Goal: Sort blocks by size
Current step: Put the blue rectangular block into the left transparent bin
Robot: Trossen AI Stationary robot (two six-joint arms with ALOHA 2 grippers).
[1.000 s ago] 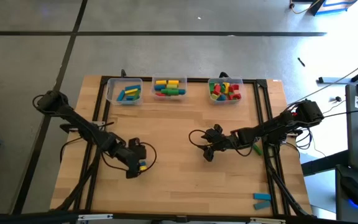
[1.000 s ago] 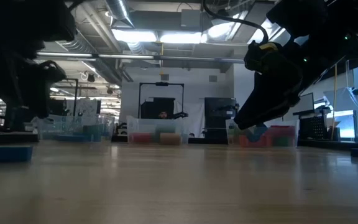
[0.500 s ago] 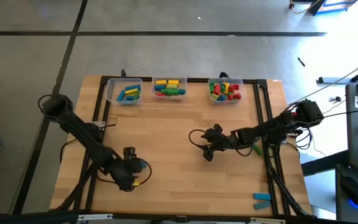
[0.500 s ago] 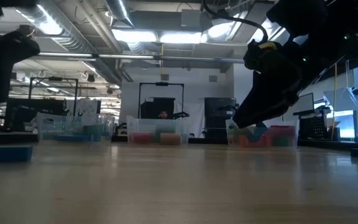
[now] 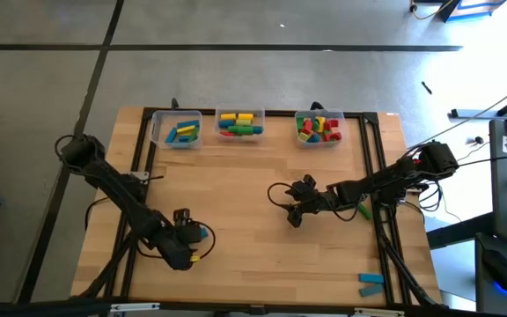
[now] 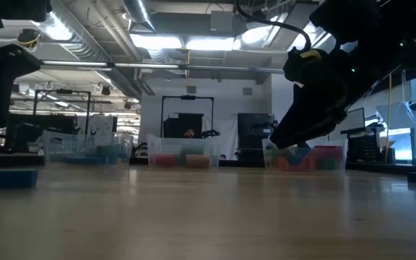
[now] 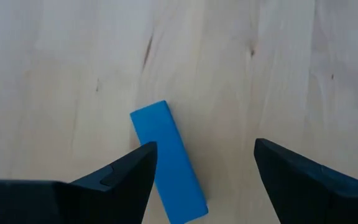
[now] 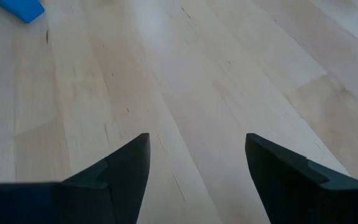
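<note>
A blue block (image 7: 166,162) lies flat on the bare wood and also shows in the high view (image 5: 203,234). My left gripper (image 7: 204,155) is open and hangs above it near the table's front left (image 5: 190,240), touching nothing; the block lies nearer one finger. My right gripper (image 8: 197,162) is open and empty above the table's middle right (image 5: 294,211). Sorted blocks fill three clear bins at the far edge: the left bin (image 5: 176,129), the middle bin (image 5: 240,123) and the right bin (image 5: 318,128).
A green block (image 5: 362,210) lies by the right arm. Two loose blocks (image 5: 370,283) lie at the near right corner. A dark frame rail (image 5: 378,176) runs along the table's sides. Bare wood lies between the bins and the grippers.
My left gripper has drawn back toward the table's near edge and a little to the left, still above the blue block, which stays where it was on the wood.
</note>
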